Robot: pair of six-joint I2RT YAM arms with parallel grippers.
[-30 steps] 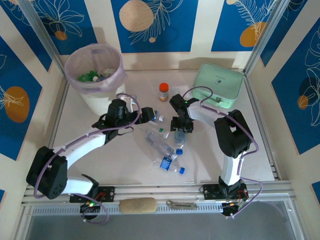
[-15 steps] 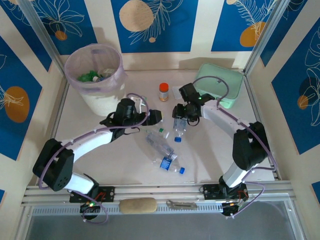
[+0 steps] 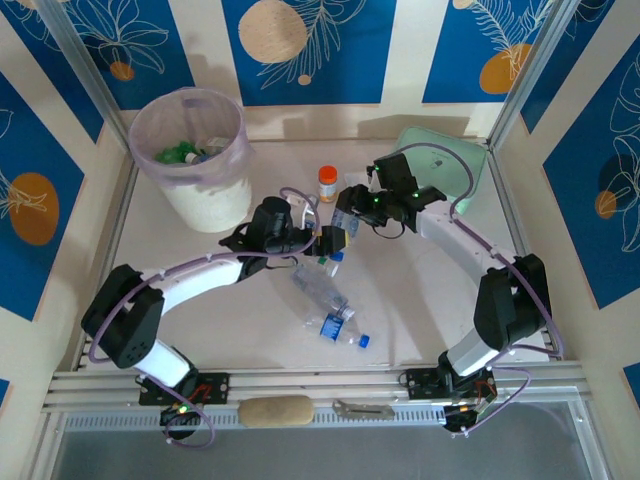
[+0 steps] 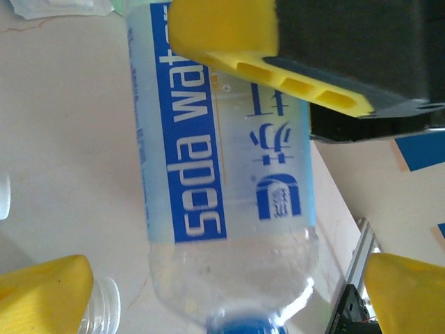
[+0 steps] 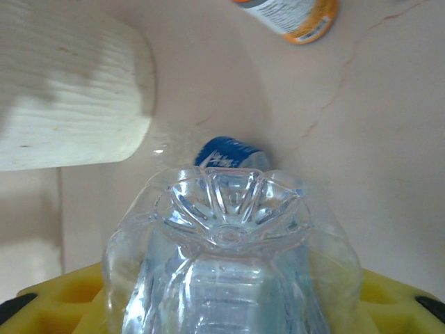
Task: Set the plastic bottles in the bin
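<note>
Handover, we judge: from above, our right gripper is clamping a plastic bottle, well apart from the bin. From the left wrist, our left gripper is gaping wide around that soda water bottle's capped end, needing to close next.

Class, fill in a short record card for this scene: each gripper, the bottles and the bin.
right gripper: shut on the held bottle
held bottle: clear, blue label
left gripper: open, close beside the held bottle
loose bottles: at least two, lying on the table
bin: far left, green items inside
</note>
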